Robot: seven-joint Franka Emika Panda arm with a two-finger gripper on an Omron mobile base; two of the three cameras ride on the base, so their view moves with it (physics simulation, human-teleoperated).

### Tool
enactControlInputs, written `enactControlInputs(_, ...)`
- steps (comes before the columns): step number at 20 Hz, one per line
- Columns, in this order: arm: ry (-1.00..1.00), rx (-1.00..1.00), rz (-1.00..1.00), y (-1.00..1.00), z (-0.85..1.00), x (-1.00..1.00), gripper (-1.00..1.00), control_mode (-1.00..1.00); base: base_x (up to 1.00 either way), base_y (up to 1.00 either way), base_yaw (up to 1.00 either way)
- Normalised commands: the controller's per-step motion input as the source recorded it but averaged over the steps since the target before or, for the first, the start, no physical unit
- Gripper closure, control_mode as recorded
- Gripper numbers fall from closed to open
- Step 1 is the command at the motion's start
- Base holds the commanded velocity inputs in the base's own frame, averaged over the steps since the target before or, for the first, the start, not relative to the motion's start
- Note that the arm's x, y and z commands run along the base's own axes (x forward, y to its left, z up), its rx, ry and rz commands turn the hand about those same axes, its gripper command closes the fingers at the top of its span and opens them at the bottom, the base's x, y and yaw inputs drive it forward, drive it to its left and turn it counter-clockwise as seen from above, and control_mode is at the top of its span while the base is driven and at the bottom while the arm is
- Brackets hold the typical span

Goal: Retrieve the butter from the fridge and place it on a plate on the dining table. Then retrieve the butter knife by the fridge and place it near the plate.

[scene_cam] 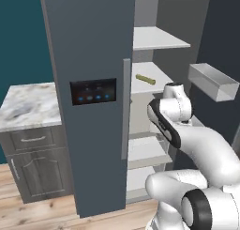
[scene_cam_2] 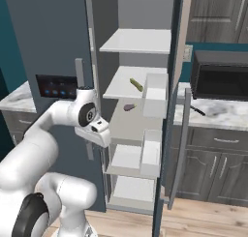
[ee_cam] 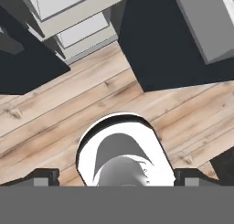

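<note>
One butter (scene_cam: 145, 78) stick lies alone on the second shelf (scene_cam_2: 121, 88) of the fridge (scene_cam: 89, 46), its right door (scene_cam_2: 167, 134) swung wide and the left one closed. A small purple item (scene_cam_2: 129, 107) sits one shelf lower. The gripper (ee_cam: 116, 176), jaws spread wide and holding nothing, points down at the wood floor (ee_cam: 55, 122), well below the butter. One dark butter knife (scene_cam_2: 197, 110) rests on the marble counter (scene_cam_2: 218, 112) beside the fridge.
</note>
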Motion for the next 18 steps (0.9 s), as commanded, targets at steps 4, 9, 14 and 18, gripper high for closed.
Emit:
enactControlInputs(4, 0.0, 0.23, 0.05, -0.52, 0.0, -0.02, -1.0, -1.0, 0.0, 0.0, 0.0)
enactControlInputs(9, 0.0, 0.01, 0.04, -0.03, -0.06, 0.0, -1.0, -1.0, 0.0, 0.0, 0.0)
enactControlInputs(14, 0.0, 0.0, 0.05, 0.0, -0.03, 0.0, -1.0, -1.0, 0.0, 0.0, 0.0)
enactControlInputs(18, 0.0, 0.0, 0.01, 0.0, 0.0, 0.0, -1.0, -1.0, 0.0, 0.0, 0.0)
